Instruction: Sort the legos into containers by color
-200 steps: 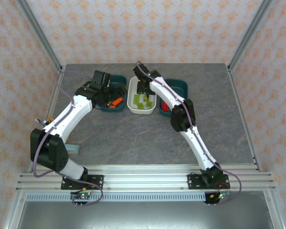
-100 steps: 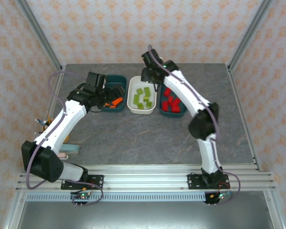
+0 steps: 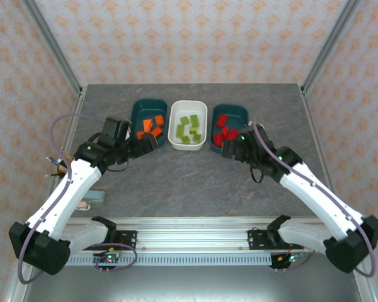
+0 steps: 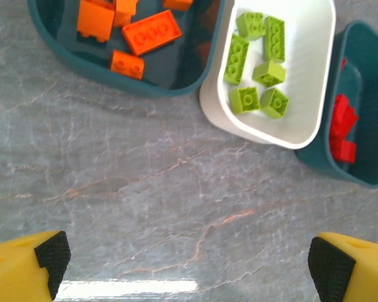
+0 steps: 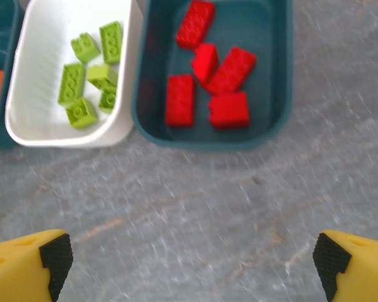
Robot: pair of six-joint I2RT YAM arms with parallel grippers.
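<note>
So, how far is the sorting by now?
Done, it seems: orange legos in the left teal tub, green legos in the white tub, red legos in the right teal tub. In hand: nothing; the left gripper and right gripper are open and empty above the table. Left: no loose lego that I can see.

Robotics lab test cell. Aluminium frame posts [image 3: 50, 44] box in grey marbled tabletop [image 3: 189, 182]; printed backdrop panels [image 3: 189, 38] serve as walls. Left arm [image 3: 63, 195], right arm [image 3: 315, 192] bolted to slotted rail [image 3: 189, 229]; purple cables [image 3: 58, 121] exposed. Legos [image 3: 189, 129] in containers [image 3: 189, 102] as test props.
</note>
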